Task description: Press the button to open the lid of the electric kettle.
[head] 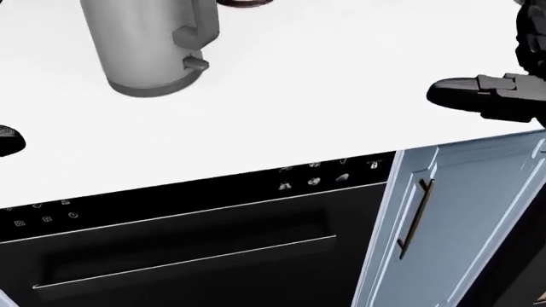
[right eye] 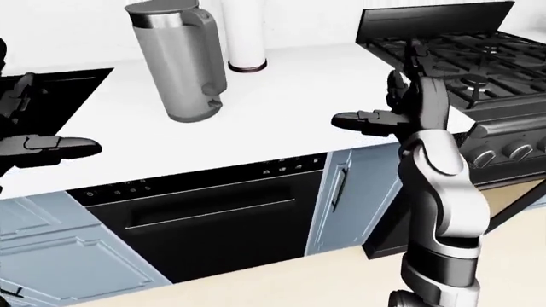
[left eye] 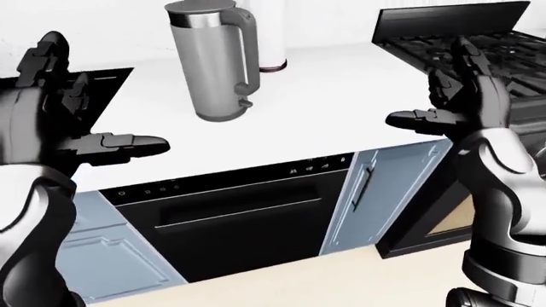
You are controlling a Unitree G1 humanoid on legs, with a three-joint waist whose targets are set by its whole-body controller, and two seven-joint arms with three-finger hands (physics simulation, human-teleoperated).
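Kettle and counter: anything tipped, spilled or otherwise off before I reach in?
Nothing stands out. The electric kettle stands upright on the white counter, lid closed, with no spill around it. The left hand and right hand hover open on either side, clear of the kettle.

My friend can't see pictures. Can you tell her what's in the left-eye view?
A grey electric kettle with its lid shut stands on a white counter. The robot's left hand and right hand are raised open on either side of it, touching nothing. A black dishwasher sits below, and a stove is at the right.
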